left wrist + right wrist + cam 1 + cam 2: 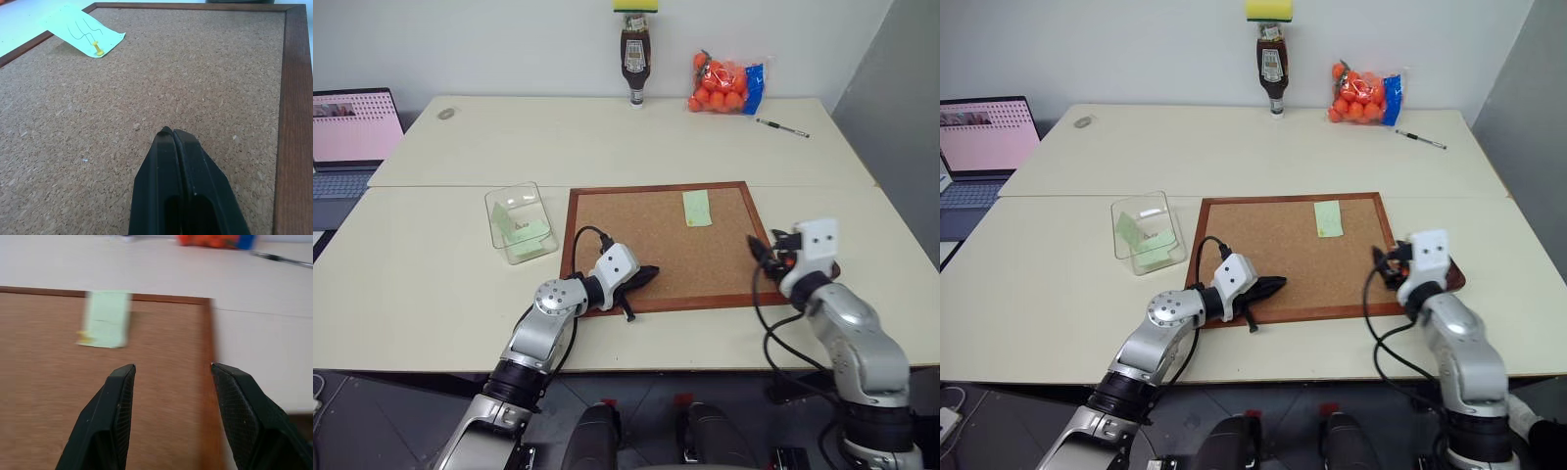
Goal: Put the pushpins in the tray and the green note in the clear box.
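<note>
So the left gripper (641, 279) has its two black fingers pressed tight together, nothing between them, hovering low over the near-left part of the corkboard (636, 245). The right gripper (171, 377) is at the board's right edge with its fingers partly open, also holding nothing.

From the left gripper, the green note (697, 208) sits up around 1 o'clock on the cork, and from the right gripper it's more like 10 o'clock, well apart from both. A yellow pushpin (98, 47) sticks in the note's near end. The clear box (521, 222) is off at about 10 o'clock from the left gripper, just beside the board's left frame, with pale green slips already inside.

All of this is on a cream table (431, 255). At the far wall there's a sauce bottle (634, 64) with a yellow sponge (635, 5) on top, a bag of oranges (724, 83) and a pen (781, 127). A laptop (352, 137) is cut off at the left. A dark reddish bit shows behind the right wrist, can't tell what it is.
</note>
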You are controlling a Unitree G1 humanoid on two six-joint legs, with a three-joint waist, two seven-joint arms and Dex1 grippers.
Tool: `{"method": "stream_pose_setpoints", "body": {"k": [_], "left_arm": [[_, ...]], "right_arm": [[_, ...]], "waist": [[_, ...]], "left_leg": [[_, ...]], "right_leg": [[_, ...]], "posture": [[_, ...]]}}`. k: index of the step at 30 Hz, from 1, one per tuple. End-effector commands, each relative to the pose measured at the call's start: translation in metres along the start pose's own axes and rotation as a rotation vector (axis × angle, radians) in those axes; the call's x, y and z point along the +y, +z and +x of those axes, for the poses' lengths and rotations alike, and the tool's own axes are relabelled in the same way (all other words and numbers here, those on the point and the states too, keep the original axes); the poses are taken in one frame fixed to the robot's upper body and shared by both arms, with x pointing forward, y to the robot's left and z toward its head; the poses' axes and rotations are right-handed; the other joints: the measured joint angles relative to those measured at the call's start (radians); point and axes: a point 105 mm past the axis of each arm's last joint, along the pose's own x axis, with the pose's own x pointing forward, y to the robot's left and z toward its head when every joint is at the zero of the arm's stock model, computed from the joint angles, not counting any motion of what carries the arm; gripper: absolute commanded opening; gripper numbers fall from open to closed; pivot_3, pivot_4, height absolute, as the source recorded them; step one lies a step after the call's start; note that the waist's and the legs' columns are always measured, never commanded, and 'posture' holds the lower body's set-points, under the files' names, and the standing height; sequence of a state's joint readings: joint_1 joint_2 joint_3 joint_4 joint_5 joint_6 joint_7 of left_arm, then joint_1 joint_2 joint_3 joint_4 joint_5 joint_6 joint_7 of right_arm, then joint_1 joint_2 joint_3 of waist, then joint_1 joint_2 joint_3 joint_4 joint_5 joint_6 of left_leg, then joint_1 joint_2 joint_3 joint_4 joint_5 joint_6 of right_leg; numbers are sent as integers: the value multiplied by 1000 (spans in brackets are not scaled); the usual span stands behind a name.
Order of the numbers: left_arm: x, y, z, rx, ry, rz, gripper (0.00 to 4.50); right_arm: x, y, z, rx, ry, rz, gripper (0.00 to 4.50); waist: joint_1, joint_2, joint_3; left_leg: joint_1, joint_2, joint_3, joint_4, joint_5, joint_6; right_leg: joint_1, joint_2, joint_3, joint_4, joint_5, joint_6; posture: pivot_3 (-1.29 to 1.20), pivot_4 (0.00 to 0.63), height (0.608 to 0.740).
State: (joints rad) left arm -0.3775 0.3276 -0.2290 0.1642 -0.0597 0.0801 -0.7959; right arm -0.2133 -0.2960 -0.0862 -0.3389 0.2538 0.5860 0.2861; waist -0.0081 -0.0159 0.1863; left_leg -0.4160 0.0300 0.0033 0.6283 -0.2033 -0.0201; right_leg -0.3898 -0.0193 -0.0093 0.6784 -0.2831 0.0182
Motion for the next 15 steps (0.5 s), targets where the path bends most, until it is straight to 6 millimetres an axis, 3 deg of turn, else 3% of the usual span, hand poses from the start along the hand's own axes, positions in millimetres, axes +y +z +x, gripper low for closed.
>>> {"method": "stream_pose_setpoints", "body": {"k": [1,6,13,15], "left_arm": [[3,5,1,-13,7,20,0],[4,7,1,-16,10,24,0],[2,7,0,-17,15,25,0],[2,7,-1,-16,17,24,0]], "right_arm": [[20,8,32,-44,64,-33,2577],[35,2,63,-25,122,-76,2577],[40,-5,88,-9,142,-120,2577],[37,-7,92,-2,134,-129,2218]], "waist": [[-1,0,0],[1,-1,0],[0,-1,0],[0,-1,0]], "left_leg": [[0,0,0,0,0,0],[0,0,1,0,0,0],[-1,0,1,0,0,0],[-1,0,1,0,0,0]], "right_leg": [[0,0,0,0,0,0],[0,0,0,0,0,0],[0,0,0,-1,0,0],[0,0,0,0,0,0]], "posture": [[0,150,740],[0,150,740],[0,150,740],[0,150,740]]}}
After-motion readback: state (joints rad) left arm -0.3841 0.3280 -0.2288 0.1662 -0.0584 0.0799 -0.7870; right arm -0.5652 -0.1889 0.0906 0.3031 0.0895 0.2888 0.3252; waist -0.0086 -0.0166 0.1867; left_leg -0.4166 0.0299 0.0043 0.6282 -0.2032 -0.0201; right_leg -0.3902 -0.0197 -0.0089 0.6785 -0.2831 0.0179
